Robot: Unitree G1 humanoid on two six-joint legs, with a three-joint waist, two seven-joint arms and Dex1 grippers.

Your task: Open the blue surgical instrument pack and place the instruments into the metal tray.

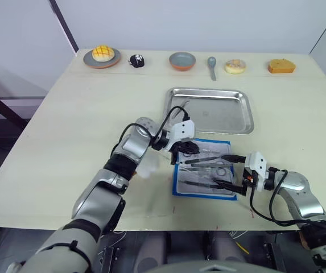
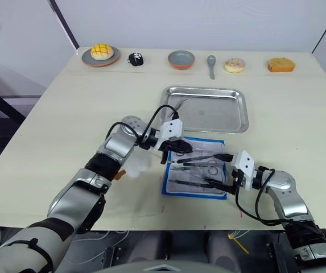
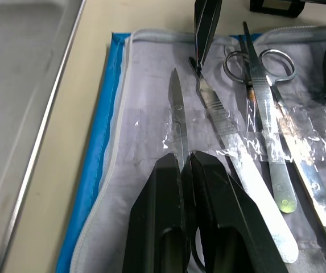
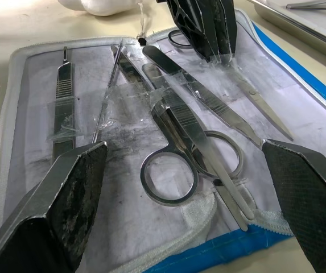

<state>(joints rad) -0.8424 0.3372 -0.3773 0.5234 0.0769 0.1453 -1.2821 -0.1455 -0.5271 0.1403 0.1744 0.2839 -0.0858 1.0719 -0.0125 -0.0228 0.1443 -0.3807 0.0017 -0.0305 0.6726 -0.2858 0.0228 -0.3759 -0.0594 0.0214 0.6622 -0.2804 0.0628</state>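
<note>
Both arms bent inward, grippers low and facing each other

The left gripper (image 1: 184, 149) reaches in from the left, elbow bent, its fingers (image 3: 208, 187) pressed together around a slim tool. The right gripper (image 4: 191, 187) lies nearer, on the right, forearm angled inward, its fingers (image 4: 74, 187) spread wide apart.

The blue surgical instrument pack (image 1: 203, 168) lies open and flat, white inner side up, just in front of the metal tray (image 1: 209, 110). The instruments (image 4: 180, 122), slim silver scissors, tweezers and handles, lie on the pack's lining under clear film.
</note>
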